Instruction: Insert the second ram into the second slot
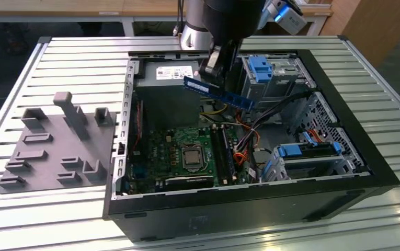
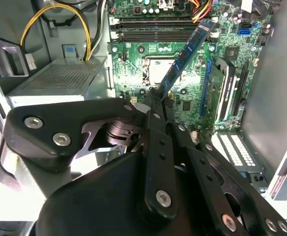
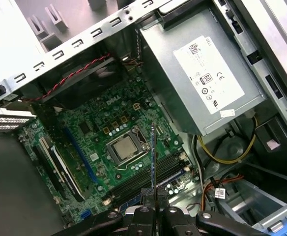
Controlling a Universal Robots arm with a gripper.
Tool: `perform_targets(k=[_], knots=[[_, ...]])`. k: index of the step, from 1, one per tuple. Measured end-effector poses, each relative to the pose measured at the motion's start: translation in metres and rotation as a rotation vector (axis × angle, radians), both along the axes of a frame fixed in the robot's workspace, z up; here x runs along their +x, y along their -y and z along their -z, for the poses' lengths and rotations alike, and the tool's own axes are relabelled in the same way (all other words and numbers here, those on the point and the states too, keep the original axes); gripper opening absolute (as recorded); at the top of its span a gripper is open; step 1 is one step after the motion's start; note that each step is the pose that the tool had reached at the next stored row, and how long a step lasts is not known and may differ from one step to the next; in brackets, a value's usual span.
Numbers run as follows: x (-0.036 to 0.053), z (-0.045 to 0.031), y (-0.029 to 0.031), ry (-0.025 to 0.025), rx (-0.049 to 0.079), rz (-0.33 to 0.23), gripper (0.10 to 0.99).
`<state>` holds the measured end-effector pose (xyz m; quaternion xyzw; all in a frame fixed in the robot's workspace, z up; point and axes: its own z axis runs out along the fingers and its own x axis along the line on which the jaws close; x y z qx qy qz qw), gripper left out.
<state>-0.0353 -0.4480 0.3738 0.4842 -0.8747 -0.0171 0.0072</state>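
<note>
The end effector (image 1: 211, 77) is closed firmly near the middle of the second ram (image 1: 220, 94), so the blue stick stands out from between the fingers (image 2: 159, 129) and hangs in the air over the open computer case (image 1: 270, 209), touching nothing else. In the exterior view it is tilted, its lower end pointing to the exterior view's right. In the first wrist view the stick (image 3: 153, 155) shows edge-on, reaching from the end effector (image 3: 153, 192) over the memory slots (image 3: 156, 176) toward the processor socket (image 3: 126, 147); it is above the slots and not seated in them. In the second wrist view it (image 2: 185, 54) crosses above the green motherboard (image 2: 192, 98). By count: one ram in the grip, one processor socket, one grey power supply (image 1: 166, 78), two light-blue drive-bay clips (image 1: 259, 68) (the other sits lower (image 1: 299, 150)), and one grey fixture (image 1: 53, 149) lying on the slatted surface (image 1: 46, 219) beside the case. How many slots are filled, I cannot tell.
</note>
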Motion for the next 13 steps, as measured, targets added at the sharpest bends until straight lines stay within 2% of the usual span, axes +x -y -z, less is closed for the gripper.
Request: perform_targets(k=[7, 13], knots=[[0.0, 0.0, 0.0001, 0.0, 0.0, 0.051, 0.133], [0.0, 0.0006, 0.0001, 0.0, -0.001, 0.15, 0.133]])
